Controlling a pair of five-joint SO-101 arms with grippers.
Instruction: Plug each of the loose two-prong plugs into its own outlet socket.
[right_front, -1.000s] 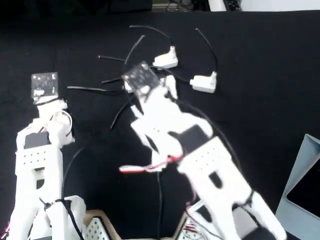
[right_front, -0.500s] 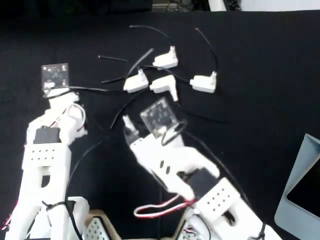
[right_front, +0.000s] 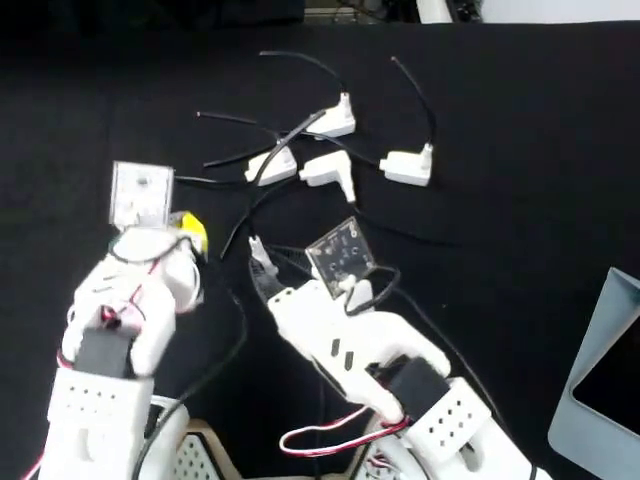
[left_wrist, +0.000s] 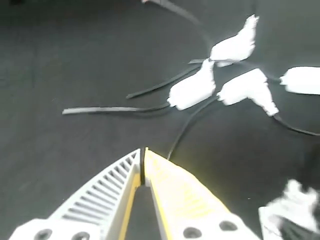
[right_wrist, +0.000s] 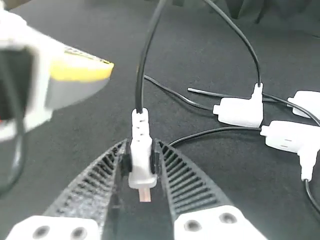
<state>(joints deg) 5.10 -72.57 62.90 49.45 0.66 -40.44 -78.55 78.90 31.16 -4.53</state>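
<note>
Small white two-prong plug (right_wrist: 140, 167) on black cord (right_wrist: 139, 85), pinched in the right gripper (right_wrist: 140, 146) near the white corded outlet blocks (right_wrist: 240, 111), prongs facing the wrist: probably best turned prongs-first, perhaps via the empty, closed left gripper (left_wrist: 143, 154), before aligning squarely with a socket.

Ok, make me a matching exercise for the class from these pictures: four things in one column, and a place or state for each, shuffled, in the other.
Things
1. right gripper
2. left gripper
3. grey box
4. group of white plugs

Places or states
A. lying loose on the black cloth
B. shut with nothing in it
C. at the right edge of the high view
D. shut on one plug

Pairs: 1-D, 2-B, 3-C, 4-A
</note>
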